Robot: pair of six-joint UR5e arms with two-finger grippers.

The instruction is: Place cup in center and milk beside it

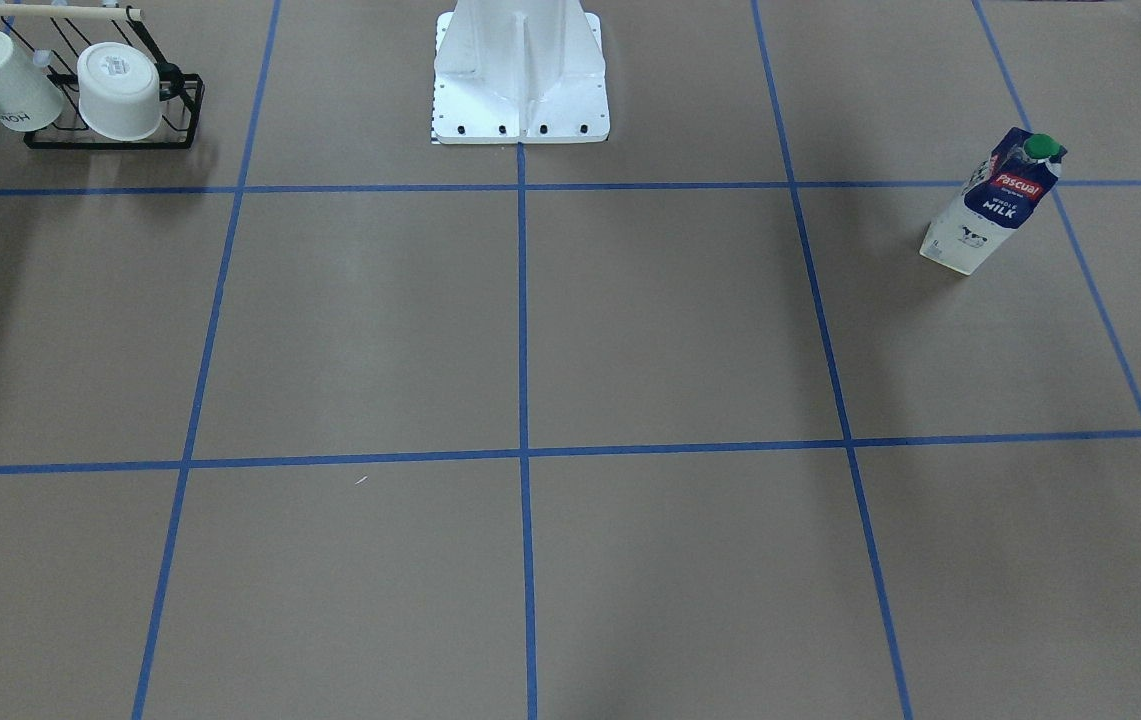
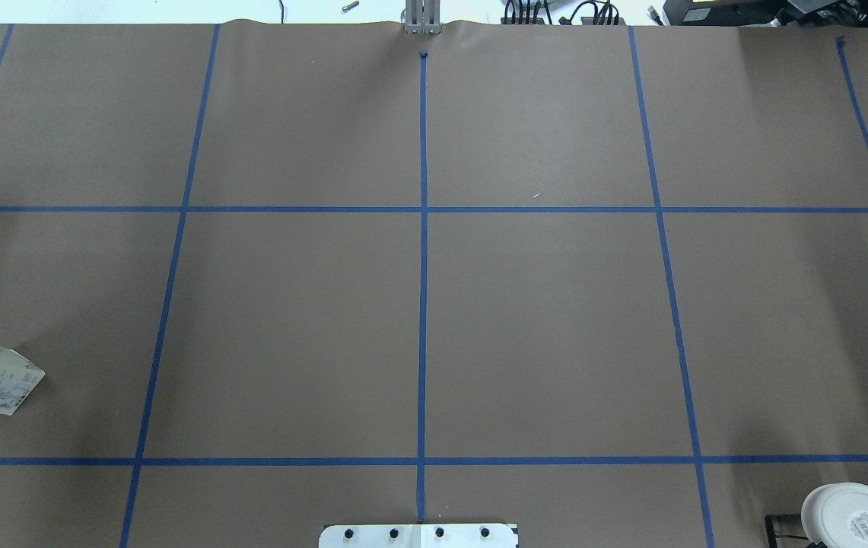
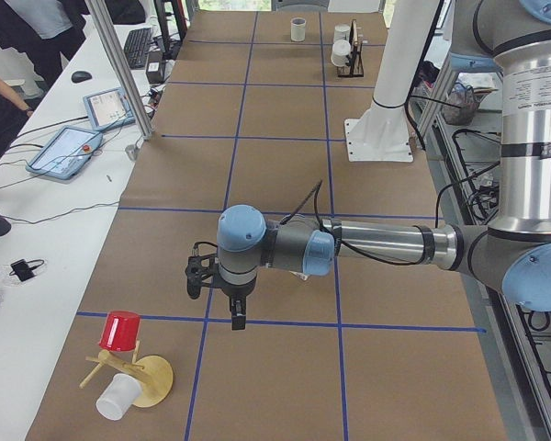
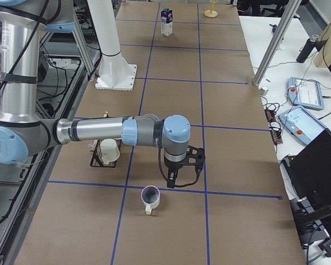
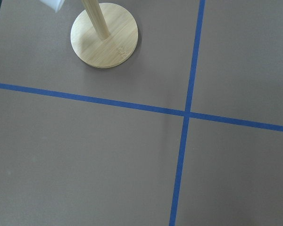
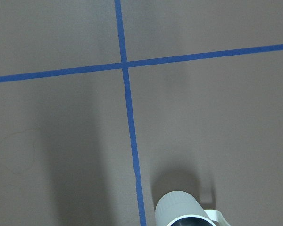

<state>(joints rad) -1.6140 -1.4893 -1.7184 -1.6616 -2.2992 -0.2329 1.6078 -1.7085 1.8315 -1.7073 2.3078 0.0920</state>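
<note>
Table [image 1: 670, 320]: brown cover, blue tape grid.
Left gripper [image 3: 222, 303]: hangs above a tape line near the wooden mug tree [image 3: 142, 377]; jaws open.
Right gripper [image 4: 182, 178]: hangs near the wire rack [image 4: 102, 157], which holds 2 white cups; jaws open.
Milk [image 1: 995, 200]: 1 carton, upright, at the table's left end.
Cup [image 4: 150, 199]: 1, upright, at the right end, just beside the right gripper, well apart from the milk.
</note>
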